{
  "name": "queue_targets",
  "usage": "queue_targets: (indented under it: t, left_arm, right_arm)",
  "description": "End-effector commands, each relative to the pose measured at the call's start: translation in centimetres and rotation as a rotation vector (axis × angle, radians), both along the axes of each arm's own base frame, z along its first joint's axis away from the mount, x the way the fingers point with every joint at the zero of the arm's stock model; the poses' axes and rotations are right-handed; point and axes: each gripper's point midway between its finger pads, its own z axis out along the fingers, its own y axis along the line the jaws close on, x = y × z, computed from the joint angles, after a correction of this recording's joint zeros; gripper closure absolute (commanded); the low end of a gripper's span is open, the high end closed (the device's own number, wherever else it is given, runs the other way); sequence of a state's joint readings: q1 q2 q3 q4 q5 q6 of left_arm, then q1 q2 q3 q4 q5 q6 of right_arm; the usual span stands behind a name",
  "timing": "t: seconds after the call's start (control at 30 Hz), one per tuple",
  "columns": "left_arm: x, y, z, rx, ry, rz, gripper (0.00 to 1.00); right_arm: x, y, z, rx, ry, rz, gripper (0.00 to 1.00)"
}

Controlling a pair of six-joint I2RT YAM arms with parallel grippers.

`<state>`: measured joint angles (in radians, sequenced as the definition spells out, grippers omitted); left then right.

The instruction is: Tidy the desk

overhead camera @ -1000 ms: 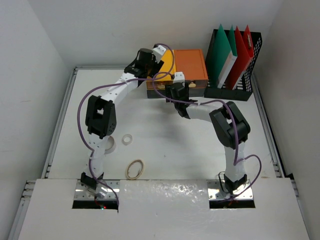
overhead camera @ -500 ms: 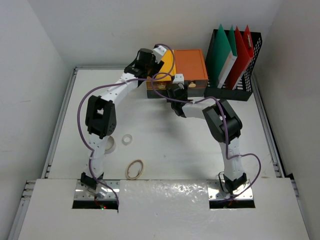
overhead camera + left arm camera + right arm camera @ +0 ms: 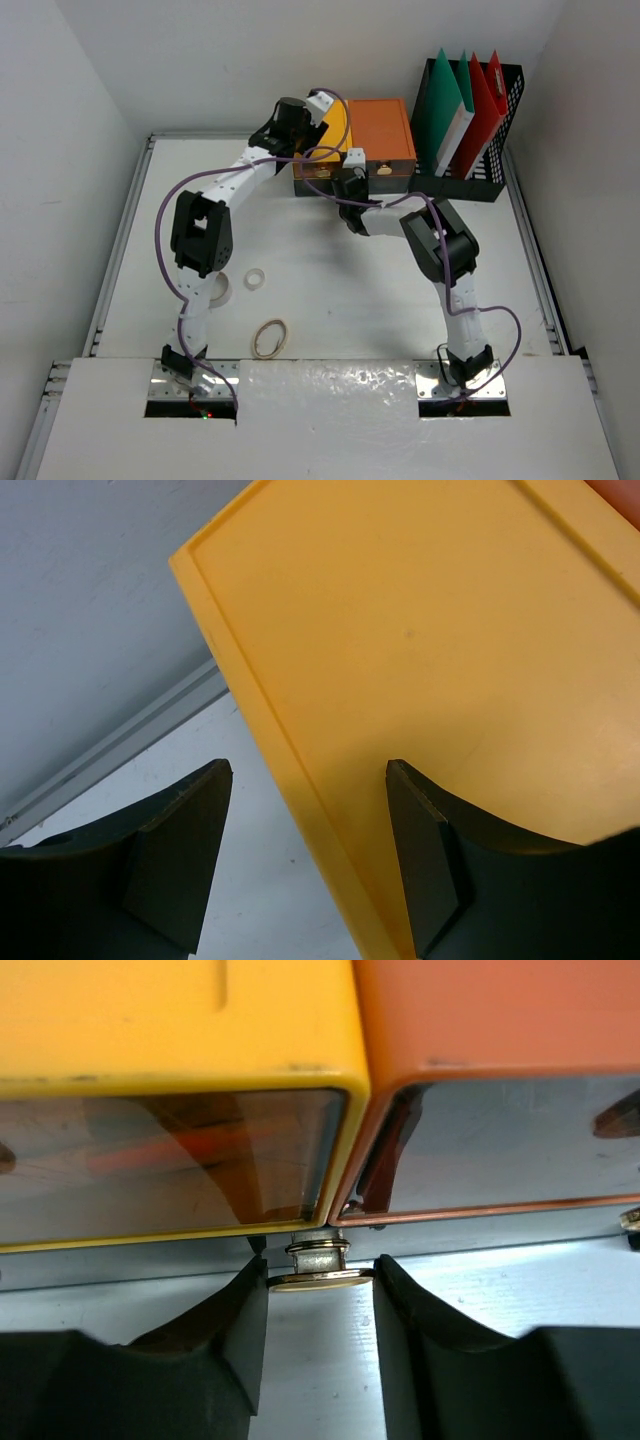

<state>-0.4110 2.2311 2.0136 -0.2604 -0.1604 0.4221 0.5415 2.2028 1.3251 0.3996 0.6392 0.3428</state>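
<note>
On the white desk (image 3: 330,290), a yellow box (image 3: 338,125) and an orange box (image 3: 380,130) stand side by side at the back. My left gripper (image 3: 308,767) is open and straddles the yellow box's (image 3: 430,650) left edge, one finger over the lid and one over the desk. My right gripper (image 3: 350,180) is low at the boxes' front. In the right wrist view, my right gripper (image 3: 320,1265) is shut on a small brass knob (image 3: 318,1280) below the seam between the two boxes. Both pads touch the knob's disc.
A black mesh file holder (image 3: 470,130) with green and red folders stands right of the orange box. A white tape ring (image 3: 255,278) and a tan rubber band (image 3: 270,338) lie near the left arm's base. Walls close in on three sides.
My right gripper's jaws have narrowed onto the knob, and the right arm's elbow has swung left. The left arm has not moved.
</note>
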Motion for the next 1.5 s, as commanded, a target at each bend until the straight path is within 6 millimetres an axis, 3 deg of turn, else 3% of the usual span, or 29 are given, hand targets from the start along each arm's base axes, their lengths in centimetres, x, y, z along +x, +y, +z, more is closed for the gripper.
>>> queue_targets:
  t: [0.0,0.2,0.23,0.4,0.67,0.77,0.93,1.03,1.13,1.17,1.2,1.3,1.33,1.4,1.43,1.47]
  left_arm:
    - [-0.6,0.0,0.8,0.005,-0.006,-0.015,0.38]
    - [-0.5,-0.1,0.4,0.004,0.0,-0.013,0.38]
    - [-0.5,-0.1,0.4,0.004,-0.001,-0.011,0.38]
    - [-0.6,0.1,0.1,0.007,0.005,-0.005,0.38]
    - [-0.6,0.1,-0.1,-0.005,0.012,0.011,0.38]
    - [-0.6,0.2,-0.3,0.002,0.016,0.015,0.38]
    - [-0.3,0.8,-0.5,0.021,0.009,0.036,0.38]
    - [-0.3,0.8,-0.4,0.024,0.007,0.038,0.38]
    - [-0.5,0.9,0.0,0.022,0.011,0.038,0.36]
    - [-0.7,0.7,0.2,0.017,0.013,0.034,0.34]
    - [-0.9,0.7,0.3,0.014,0.019,0.03,0.31]
    - [-1.8,0.5,2.7,-0.01,0.013,0.002,0.26]
    - [-2.1,0.4,3.1,-0.012,0.022,-0.007,0.24]
    - [-2.7,0.0,4.8,-0.037,0.013,-0.038,0.16]
    - [-3.3,-0.2,6.2,-0.052,0.011,-0.058,0.05]
    - [-3.5,-0.4,6.3,-0.057,0.019,-0.065,0.04]
  right_arm:
    - [2.1,-0.9,2.5,0.033,-0.104,-0.051,0.62]
    - [1.2,-0.8,2.5,0.066,-0.094,-0.026,0.97]
    - [0.5,-0.9,1.7,0.083,-0.077,-0.027,1.0]
    - [-2.6,-1.0,1.0,0.146,-0.033,-0.021,1.0]
    - [-8.1,0.3,1.3,0.116,0.01,0.075,1.0]
    - [-10.7,0.2,0.2,0.084,0.049,0.109,1.0]
    - [-13.3,0.6,-0.6,0.029,0.096,0.178,1.0]
    - [-14.6,1.0,0.1,0.035,0.093,0.223,1.0]
    - [-15.1,1.5,0.3,0.026,0.11,0.277,0.69]
    - [-15.2,1.9,0.4,0.016,0.12,0.314,0.52]
    - [-15.3,2.0,0.5,0.012,0.13,0.329,0.45]
    - [-16.2,2.1,0.9,0.002,0.164,0.374,0.33]
    - [-16.3,2.2,2.2,0.016,0.134,0.384,0.31]
    - [-17.0,2.3,2.8,0.036,0.114,0.421,0.26]
    - [-17.4,2.8,3.7,0.047,0.107,0.462,0.23]
    - [-17.3,2.7,4.3,0.047,0.093,0.465,0.23]
